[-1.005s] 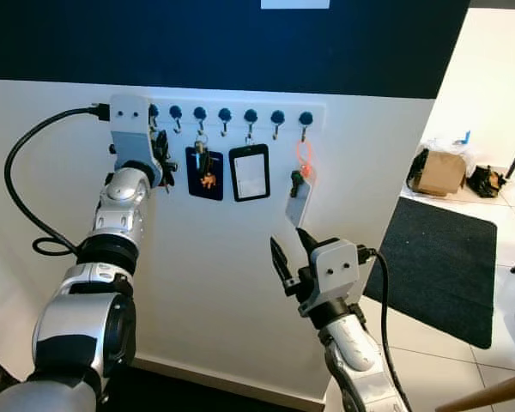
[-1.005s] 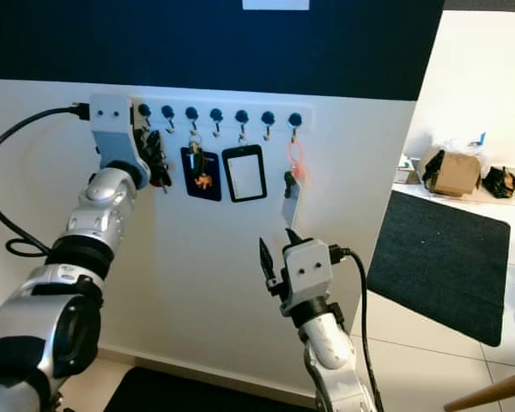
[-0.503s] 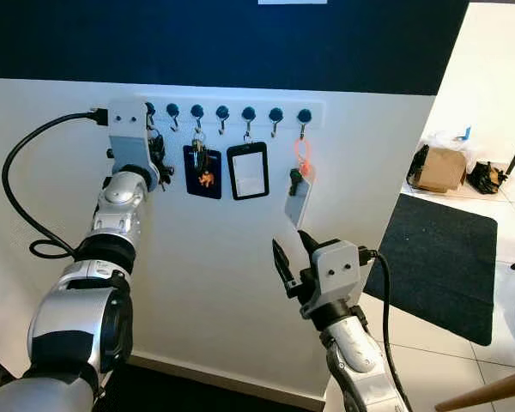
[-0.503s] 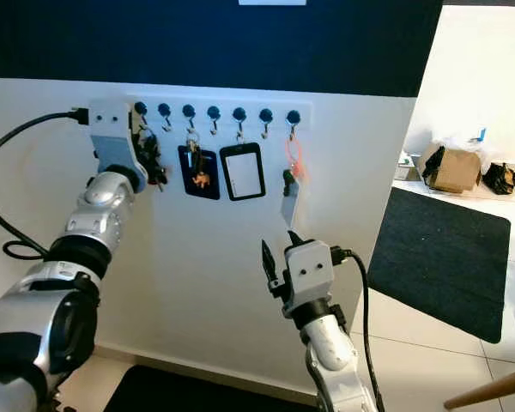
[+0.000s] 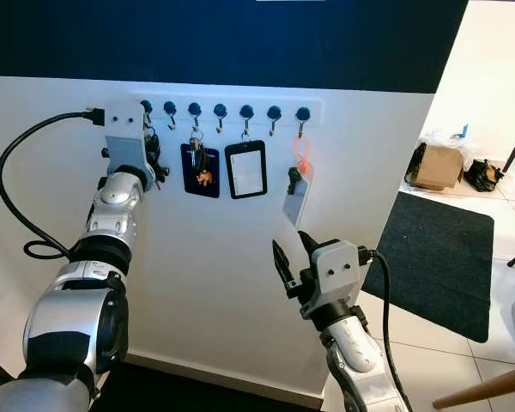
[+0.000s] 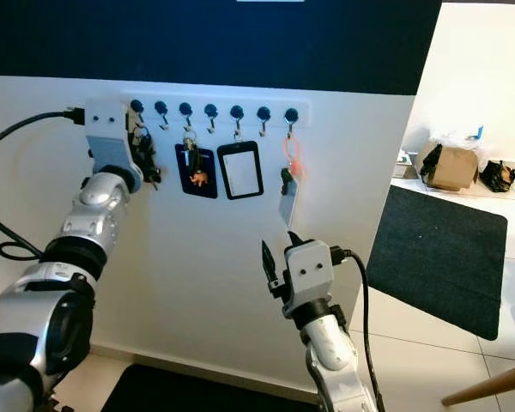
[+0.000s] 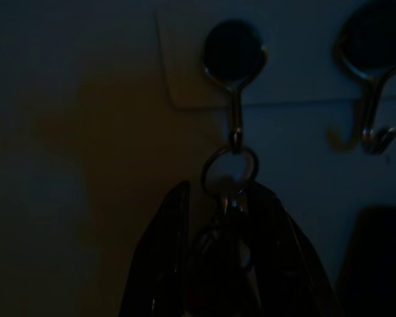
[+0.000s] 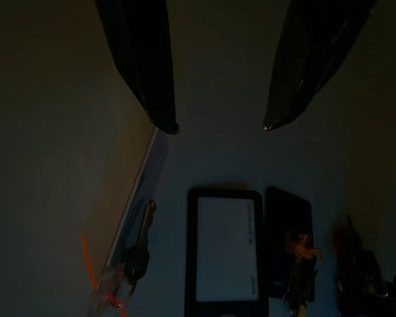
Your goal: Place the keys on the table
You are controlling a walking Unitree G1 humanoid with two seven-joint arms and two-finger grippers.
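Note:
A dark bunch of keys (image 5: 157,163) hangs by its ring (image 7: 229,173) from the leftmost hook (image 7: 234,46) of a white hook rail (image 5: 232,110) on the wall. My left gripper (image 5: 153,160) is raised to that hook, its two black fingers (image 7: 165,264) closed against the keys from both sides. The ring is still on the hook. Lower down and in the middle, my right gripper (image 5: 290,249) is open and holds nothing, its fingertips (image 8: 165,125) pointing up at the wall below the rail.
Also on the rail hang a dark blue card holder with keys (image 5: 200,172), a black badge holder (image 5: 245,170) and an orange loop with a key and clear tag (image 5: 299,184). To the right, a black mat (image 5: 438,257) and a cardboard box (image 5: 438,167) lie on the tiled floor.
The whole picture has shifted slightly, so the camera moved. My left gripper stays at the first hook on the keys. The right gripper holds its place.

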